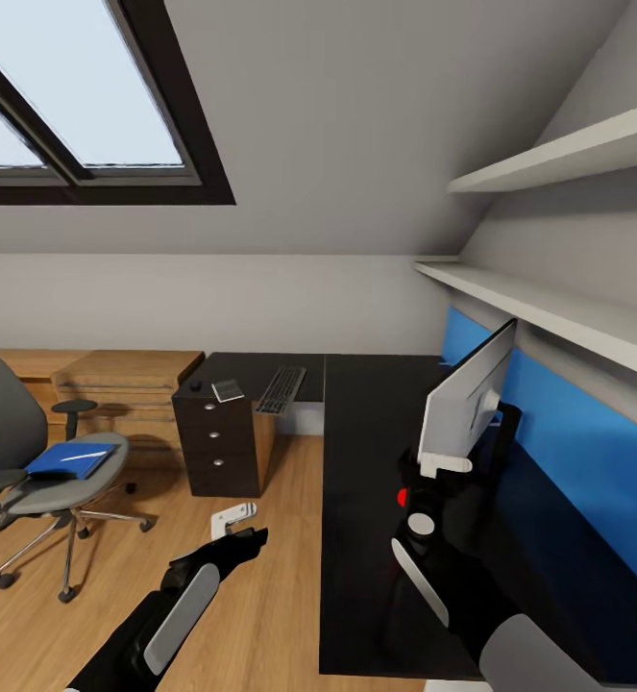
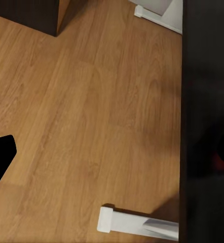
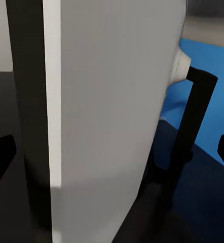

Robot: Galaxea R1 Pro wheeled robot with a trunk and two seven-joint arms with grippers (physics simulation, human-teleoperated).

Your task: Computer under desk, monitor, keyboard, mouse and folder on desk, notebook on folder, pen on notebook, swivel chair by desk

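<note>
In the attic bedroom we face the black table (image 1: 376,461); the monitor (image 1: 467,399) stands at its back edge, directly ahead of our right end effector (image 3: 112,152), open around its edge.

Right gripper (image 1: 433,468) is hard up against the monitor (image 1: 467,394), its white back blocking the way ahead. Beyond that, the blue back panel (image 1: 568,423) closes things off. Beside this gripper, open black desk (image 1: 366,461) top. Left gripper (image 1: 233,517) hangs over bare wood floor (image 1: 260,596), desk edge alongside, drawer unit (image 1: 212,442) ahead.
</note>
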